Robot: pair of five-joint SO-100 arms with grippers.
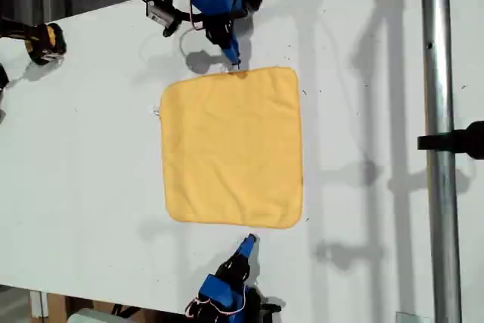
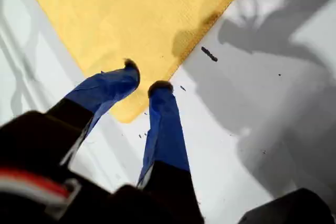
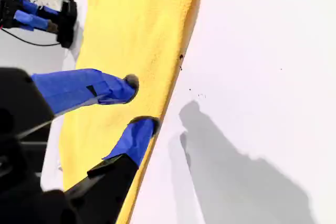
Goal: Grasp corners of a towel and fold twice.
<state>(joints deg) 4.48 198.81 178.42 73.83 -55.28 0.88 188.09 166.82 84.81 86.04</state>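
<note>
Just beneath the parted, empty jaws of my first gripper (image 2: 146,76) we recorded a corner (image 2: 126,116) of the flat towel (image 2: 142,14), my second gripper (image 3: 140,102) likewise released, straddling its edge, evidently to pinch there.

The towel (image 1: 232,147) lies spread flat and unfolded on the white table, a plain yellow-orange square of soft, finely textured cloth with a narrow hemmed border. Its four corners are rounded and rest flat; the one at the exterior view's upper right (image 1: 291,73) and the one at that view's lower left (image 1: 172,215) both rest on the surface. A few shallow creases cross the lower half. A tiny white tag (image 1: 156,112) sticks out from the edge on the exterior view's left, near the upper corner.
</note>
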